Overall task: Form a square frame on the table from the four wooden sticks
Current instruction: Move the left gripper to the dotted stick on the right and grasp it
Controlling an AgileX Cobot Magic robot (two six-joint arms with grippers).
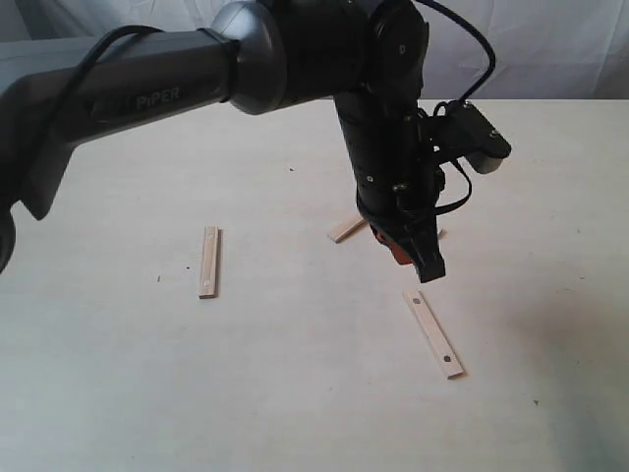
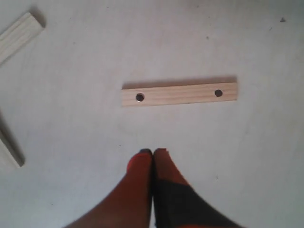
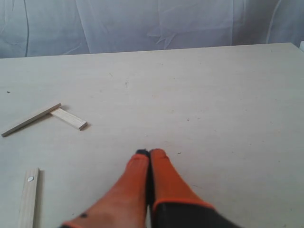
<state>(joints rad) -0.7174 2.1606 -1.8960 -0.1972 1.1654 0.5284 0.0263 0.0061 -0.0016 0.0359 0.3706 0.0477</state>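
Stick one [image 1: 208, 261] lies alone at the far left of the table [image 1: 295, 413], well apart from the others. Over to the middle now: the corner pair [image 3: 56, 110], two sticks touching at one end in an L, sits partly hidden behind the left gripper [image 1: 430, 270] in the exterior view. That gripper hangs low with its fingers [image 2: 140, 166] pressed together, clenched on nothing. Just beyond its tips, flat on the table, lies the holed stick [image 2: 179, 93], untouched. The right gripper [image 3: 149, 153] is likewise clamped tight and empty above bare table. No square formed yet.
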